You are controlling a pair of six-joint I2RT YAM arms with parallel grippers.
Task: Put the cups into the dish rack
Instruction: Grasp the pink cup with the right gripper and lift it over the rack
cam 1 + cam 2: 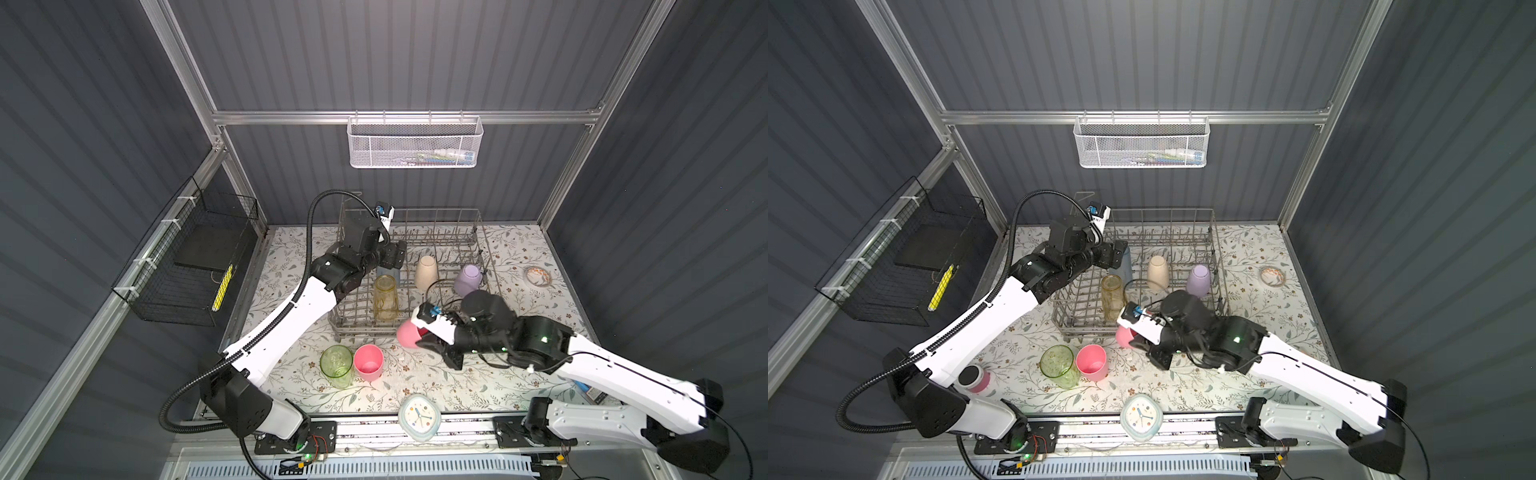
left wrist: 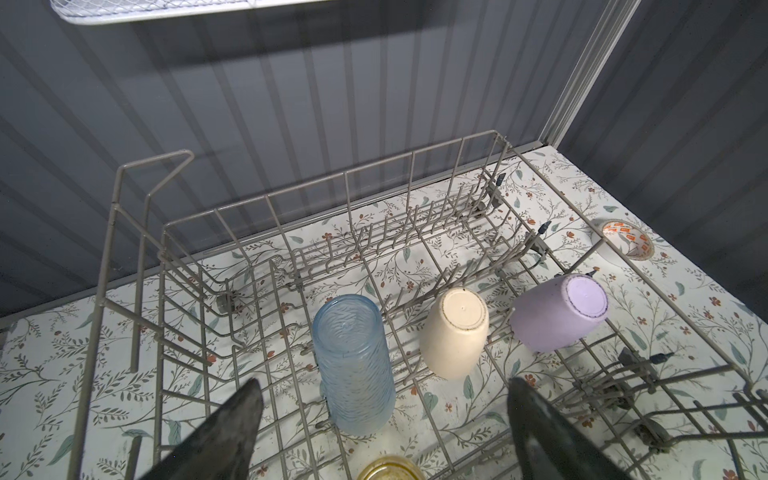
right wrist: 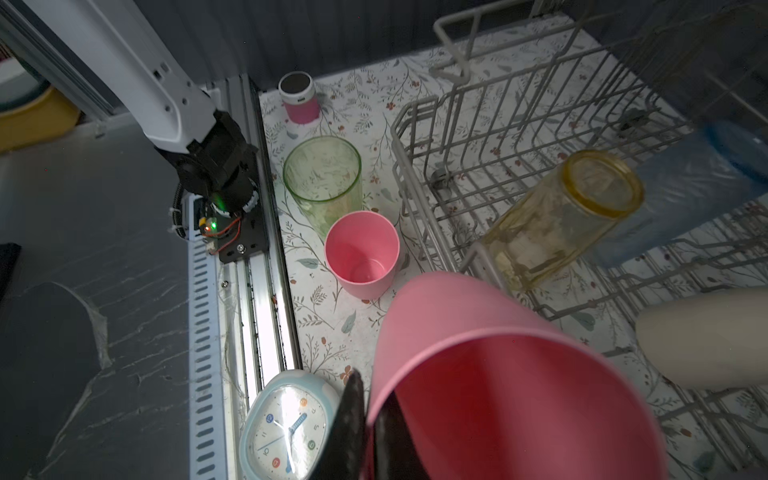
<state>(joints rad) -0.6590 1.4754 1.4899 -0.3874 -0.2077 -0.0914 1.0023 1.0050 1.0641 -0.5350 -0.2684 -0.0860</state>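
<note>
My right gripper [image 3: 365, 419] is clenched on the rim of an opaque pink plastic tumbler [image 3: 498, 374], one finger inside its mouth. The cup is tipped sideways at the front edge of the grey wire dish rack [image 1: 357, 326]. My left gripper [image 1: 394, 254] hangs spread and empty over the rack, above a translucent blue tumbler [image 2: 353, 361]. That one, a beige tumbler [image 2: 455, 332], a lavender tumbler [image 2: 557, 311] and a translucent yellow tumbler [image 3: 557, 216] sit mouth-down among the tines. A translucent green tumbler [image 3: 322, 178] and a second pink tumbler [image 3: 361, 253] stand upright side by side on the floral tabletop [image 1: 415, 374].
</note>
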